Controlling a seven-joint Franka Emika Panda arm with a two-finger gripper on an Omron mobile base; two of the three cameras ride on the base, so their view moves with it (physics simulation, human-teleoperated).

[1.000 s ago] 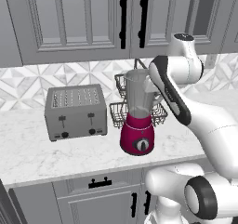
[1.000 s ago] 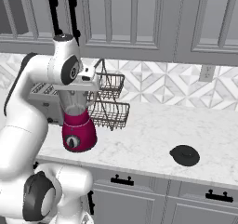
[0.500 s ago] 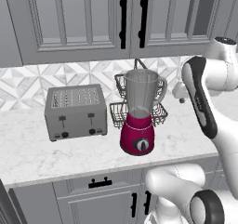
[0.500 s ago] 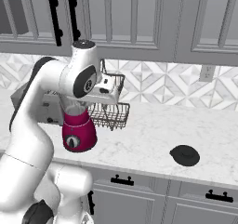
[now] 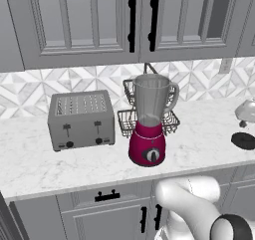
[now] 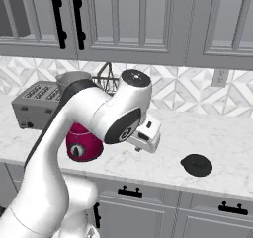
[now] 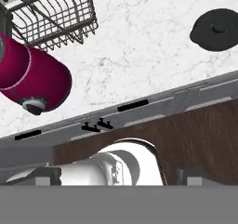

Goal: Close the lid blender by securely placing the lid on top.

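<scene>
Left base view shows me the blender (image 5: 149,122) uncovered beside the toaster (image 5: 81,119); the lid (image 6: 196,164) lies flat on the counter (image 6: 227,138), well apart. I cannot tell the gripper's opening.

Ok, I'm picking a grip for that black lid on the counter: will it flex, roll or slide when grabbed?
The lid looks like a rigid, low flat cap, so it probably won't flex or roll. It lies flat on smooth marble counter, so a sideways nudge would likely slide it. Its small centre knob seems the easiest place to pinch.
</scene>
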